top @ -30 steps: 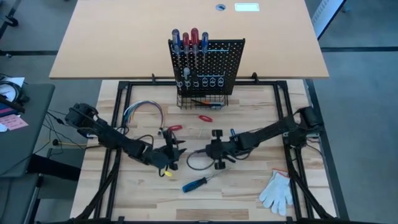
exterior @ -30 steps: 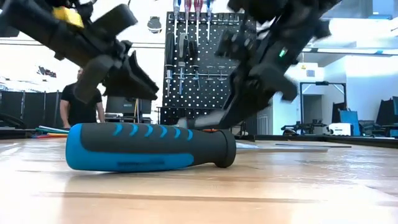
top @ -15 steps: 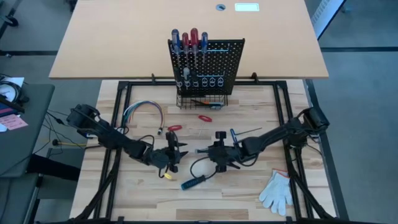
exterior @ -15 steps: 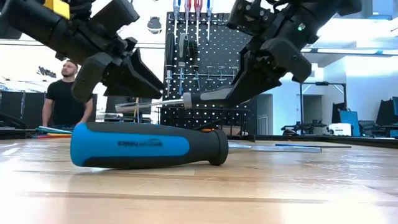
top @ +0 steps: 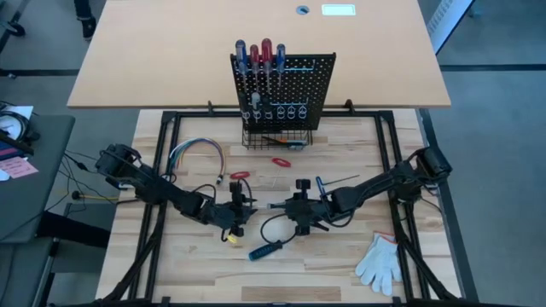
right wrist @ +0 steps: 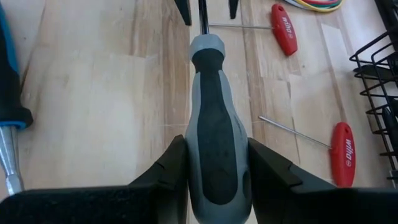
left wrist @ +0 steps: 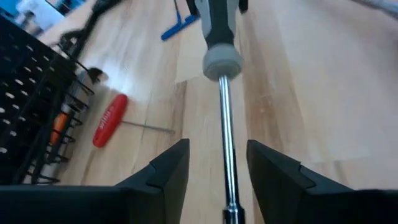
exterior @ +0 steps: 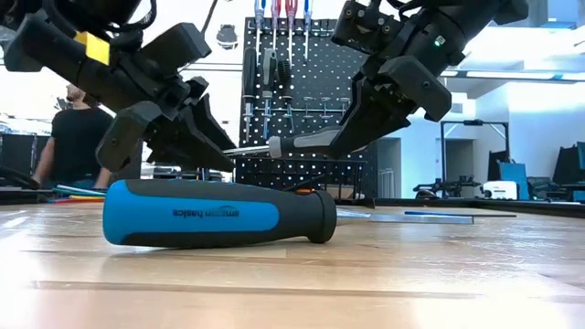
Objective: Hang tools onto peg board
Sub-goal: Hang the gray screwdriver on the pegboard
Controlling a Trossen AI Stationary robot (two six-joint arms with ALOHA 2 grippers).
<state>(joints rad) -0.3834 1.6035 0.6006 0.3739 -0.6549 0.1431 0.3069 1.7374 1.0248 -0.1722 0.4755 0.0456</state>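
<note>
right gripper (right wrist: 211,168) pinching grey-black screwdriver (right wrist: 214,118) | left gripper (left wrist: 217,168) spread | red key (right wrist: 344,152) reads "Wiha"

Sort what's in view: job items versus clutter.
Job: peg board; grey screwdriver in right gripper, shaft between left gripper fingers; blue screwdriver; red keys.
Clutter: white glove; wire bundle.

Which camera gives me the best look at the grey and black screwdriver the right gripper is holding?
The right wrist view: the grey-and-black screwdriver fills it, handle clamped by the right gripper. The left wrist view shows its shaft between the left gripper's open fingers. The low view shows it side-on, off the table; the high view shows it tiny.
</note>
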